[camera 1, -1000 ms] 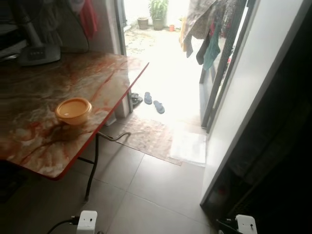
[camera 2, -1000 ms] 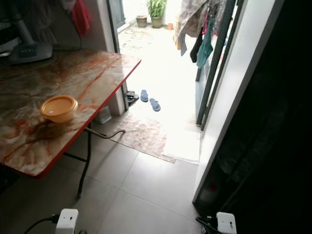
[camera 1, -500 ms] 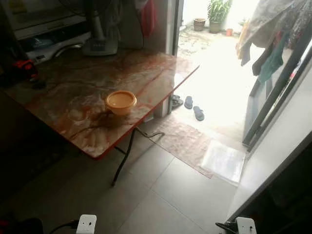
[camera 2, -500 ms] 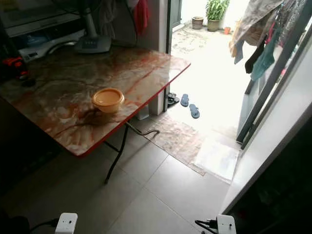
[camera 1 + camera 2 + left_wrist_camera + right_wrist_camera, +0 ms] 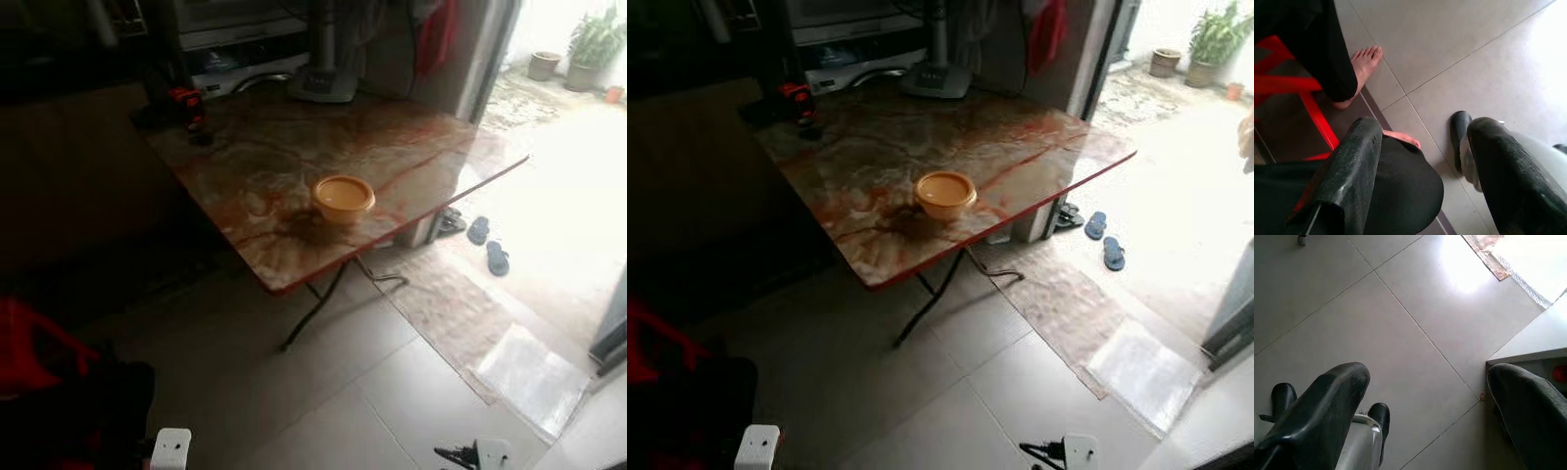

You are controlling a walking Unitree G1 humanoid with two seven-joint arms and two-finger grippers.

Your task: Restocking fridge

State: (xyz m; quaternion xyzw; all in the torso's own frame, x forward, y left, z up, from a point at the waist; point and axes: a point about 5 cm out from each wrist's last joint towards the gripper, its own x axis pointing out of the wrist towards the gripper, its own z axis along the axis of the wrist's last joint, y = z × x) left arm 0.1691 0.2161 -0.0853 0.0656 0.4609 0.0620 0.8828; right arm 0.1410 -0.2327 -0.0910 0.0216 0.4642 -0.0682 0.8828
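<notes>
Marble-patterned folding table (image 5: 255, 162) with red edge stands on grey tiled floor (image 5: 323, 392). Fan base (image 5: 321, 83) rests at the table's 12 o'clock edge; a red-and-black item (image 5: 186, 103) sits at 10 o'clock. Patterned mat (image 5: 446, 308) lies at 4 o'clock of the table, blue slippers (image 5: 488, 245) beyond it. Potted plants (image 5: 588, 44) stand outdoors at 2 o'clock. A person's bare foot (image 5: 1364, 66) rests beside a red stool (image 5: 1312, 112).

Left gripper (image 5: 1420, 166): two long black fingers (image 5: 1349, 171), glossy w/ scuffed, speckled finish. Right gripper (image 5: 1425, 416): same black fingers (image 5: 1327, 406). Black rounded feet (image 5: 1380, 416), silver-grey shell above.
</notes>
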